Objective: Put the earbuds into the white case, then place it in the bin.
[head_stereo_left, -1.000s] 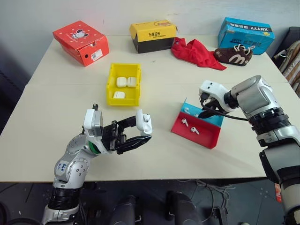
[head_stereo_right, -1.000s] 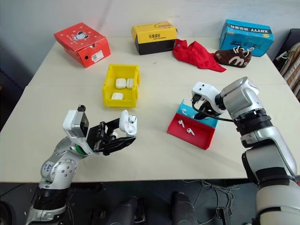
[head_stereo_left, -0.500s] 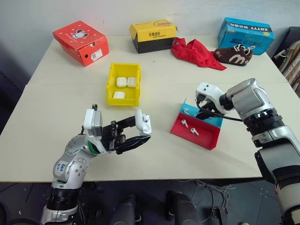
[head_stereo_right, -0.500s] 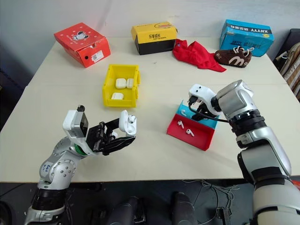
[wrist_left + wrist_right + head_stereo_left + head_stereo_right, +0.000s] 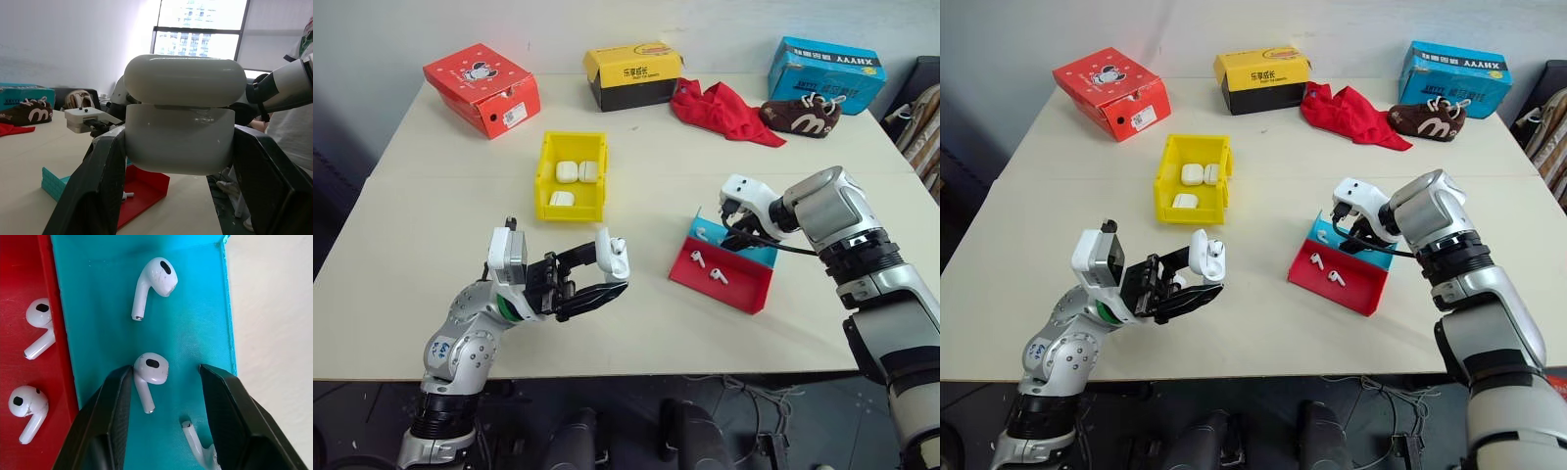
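Note:
My left gripper (image 5: 610,270) is shut on a white case (image 5: 615,253), held above the table's near side with its lid flipped open (image 5: 181,122). My right gripper (image 5: 168,368) points down into the blue part of the red-and-blue tray (image 5: 744,286). It is open, its black fingers (image 5: 115,421) straddling one earbud (image 5: 151,368) that lies on the blue floor. Another earbud (image 5: 156,276) lies further along the blue part. Two more earbuds (image 5: 39,316) rest on the red part. The yellow bin (image 5: 545,176) stands behind my left arm and holds three white cases (image 5: 567,170).
Along the table's far edge stand a red box (image 5: 481,88), a yellow-and-black box (image 5: 633,73) and a blue box (image 5: 825,69). A red cloth (image 5: 724,110) and a brown shoe (image 5: 801,113) lie between the last two. Bare tabletop separates the bin and the tray.
My right forearm has swung slightly to the left, while its gripper stays over the tray's blue part. The left arm and its case have not moved.

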